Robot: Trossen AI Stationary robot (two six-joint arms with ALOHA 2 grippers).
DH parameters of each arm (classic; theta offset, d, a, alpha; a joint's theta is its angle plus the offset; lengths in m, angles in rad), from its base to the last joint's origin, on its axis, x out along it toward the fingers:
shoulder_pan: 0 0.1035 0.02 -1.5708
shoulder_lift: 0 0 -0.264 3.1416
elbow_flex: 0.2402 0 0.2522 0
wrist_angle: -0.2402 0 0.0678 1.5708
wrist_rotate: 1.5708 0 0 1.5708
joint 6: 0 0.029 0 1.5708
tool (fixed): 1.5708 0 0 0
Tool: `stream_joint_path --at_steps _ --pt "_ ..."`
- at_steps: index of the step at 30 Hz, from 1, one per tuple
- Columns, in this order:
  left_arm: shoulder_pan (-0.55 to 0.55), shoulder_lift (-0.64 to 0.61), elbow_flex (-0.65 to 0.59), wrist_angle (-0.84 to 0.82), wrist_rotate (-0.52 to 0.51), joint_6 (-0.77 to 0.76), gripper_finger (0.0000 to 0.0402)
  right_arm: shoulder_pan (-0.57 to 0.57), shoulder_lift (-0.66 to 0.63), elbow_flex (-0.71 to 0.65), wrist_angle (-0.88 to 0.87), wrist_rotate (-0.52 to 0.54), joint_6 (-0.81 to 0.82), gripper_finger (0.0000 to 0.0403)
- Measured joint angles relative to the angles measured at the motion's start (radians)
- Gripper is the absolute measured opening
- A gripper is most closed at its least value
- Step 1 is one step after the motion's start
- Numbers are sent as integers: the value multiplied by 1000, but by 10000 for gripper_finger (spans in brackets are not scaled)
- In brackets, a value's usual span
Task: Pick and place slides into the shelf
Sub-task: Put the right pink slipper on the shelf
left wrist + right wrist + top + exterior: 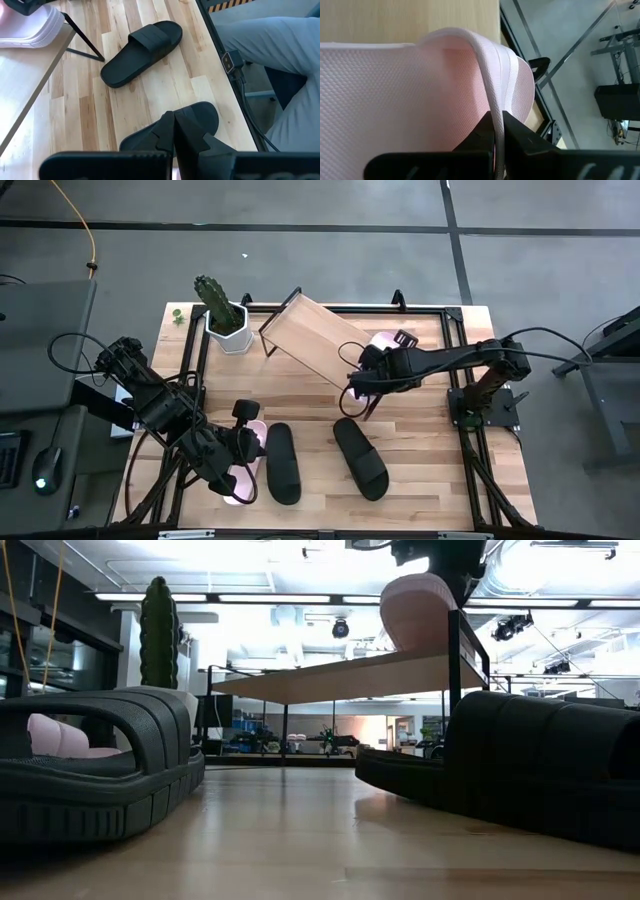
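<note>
Two black slides (283,463) (360,458) lie sole-down on the tabletop. One pink slide (243,478) lies at the near left, partly under my left gripper (243,442). That gripper hangs shut above the table, and its wrist view shows the shut fingers (174,131) over a black slide (200,117). My right gripper (372,358) is shut on the other pink slide (384,340) at the right end of the slanted shelf (312,337). In the low view this slide (420,610) stands steeply on the shelf board (350,675). My right gripper pinches the pink slide's white-edged strap rim (496,117) between its two fingers, and the rim runs out from between the fingertips. The fingers slant down from the table's right side. The slide is steeply tilted, its lower part against the shelf board (395,20).
A potted cactus (222,310) stands at the far left beside the shelf. The shelf's black wire frame (265,330) props the board. A person's trouser leg (280,60) shows beyond the table edge in the left wrist view. Bare wood lies between the black slides and the shelf.
</note>
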Motion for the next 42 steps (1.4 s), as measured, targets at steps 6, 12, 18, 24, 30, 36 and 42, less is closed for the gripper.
stream_joint_path --at_steps 6,12,18,24,30,36,42 --pt "0 0 0 0 0 0 1 -8 30 0 5 -31 -3 0" --pt "0 0 0 2 0 0 1 -8 36 1 -17 -23 2 0" --pt "0 0 0 4 0 0 1 -9 36 1 -24 -28 -2 0" --pt "0 0 0 7 0 0 1 -9 36 1 -32 -16 3 0" --pt "0 0 0 7 0 0 1 -14 37 1 -52 -14 -3 0" --pt "0 0 0 7 0 0 1 -15 37 1 -57 -25 -4 0" --pt "0 0 0 7 0 0 1 -16 37 1 -57 -69 -4 0"
